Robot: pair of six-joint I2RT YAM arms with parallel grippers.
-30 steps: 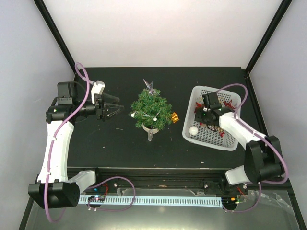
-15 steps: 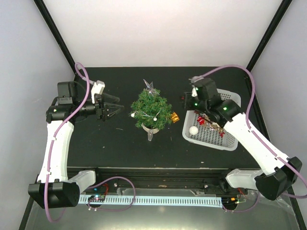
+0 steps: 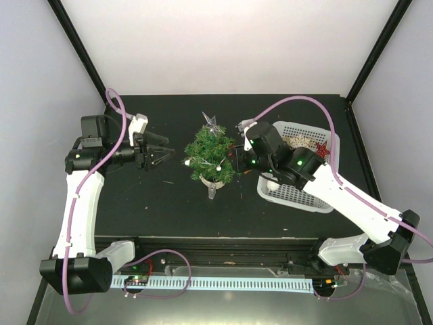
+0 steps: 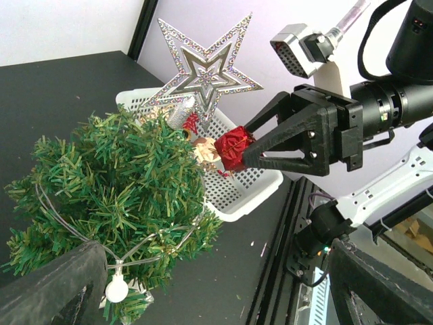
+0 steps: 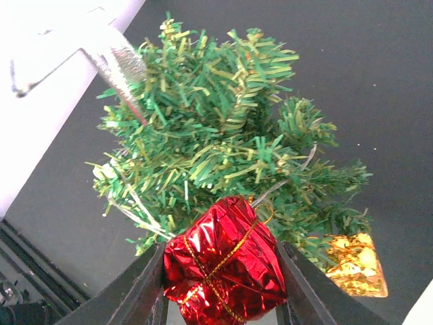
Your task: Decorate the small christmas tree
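Matte black tabletop (image 3: 162, 203), boxed in by plain white walls (image 3: 223, 47) and black corner posts (image 3: 73, 40). Behind the right fingers, a white mesh basket (image 3: 304, 203) on the same surface.

Upright between the two sets of fingers, the small christmas tree (image 3: 213, 159): just ahead of the right fingertips, apart from the left ones with bare table between. Bushy dark-green needles, small white pot (image 3: 213, 184) underneath, glittery silver star (image 4: 203, 71) on top, thin wire with a white bead (image 4: 116, 290) looped through the branches. At the branch tips, beside and just beyond the right fingers, a gold foil ornament (image 5: 355, 265).

At the right gripper (image 4: 245, 145): part-way closed, clamped on a red foil gift box (image 5: 220, 271) tied with gold thread, pinched between both fingers and right up against the foliage; touching it or not, cannot tell.

At the left gripper (image 3: 167, 152): spread wide, nothing between the fingers, pointed at the tree's side.
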